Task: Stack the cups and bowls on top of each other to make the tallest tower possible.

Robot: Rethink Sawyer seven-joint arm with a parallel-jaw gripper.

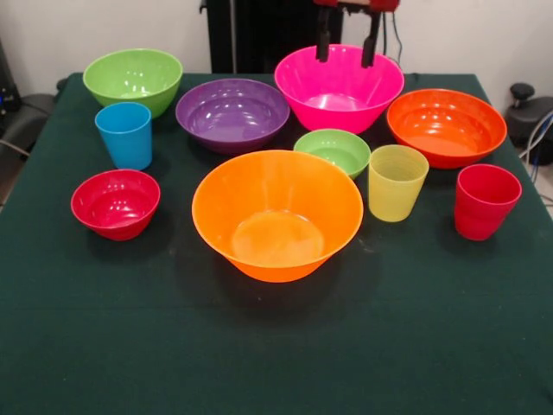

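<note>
All cups and bowls stand apart and upright on the dark green table point(104, 346); no tower stands. The blue cup point(124, 135) is at the left, the yellow-green cup point(397, 182) right of centre, the red cup point(485, 201) at the far right. A big orange bowl point(277, 214) sits in the middle, with a small green bowl point(333, 152) behind it. Further back are the purple bowl point(232, 113), pink bowl point(339, 87), lime green bowl point(133, 79) and red-orange bowl point(446, 126). A small red bowl point(115, 203) sits at the left. My gripper point(346, 47) hangs open over the pink bowl, holding nothing.
The table's near half holds nothing but cloth. Dark equipment and cables stand beyond the table's left and right edges point(529, 117).
</note>
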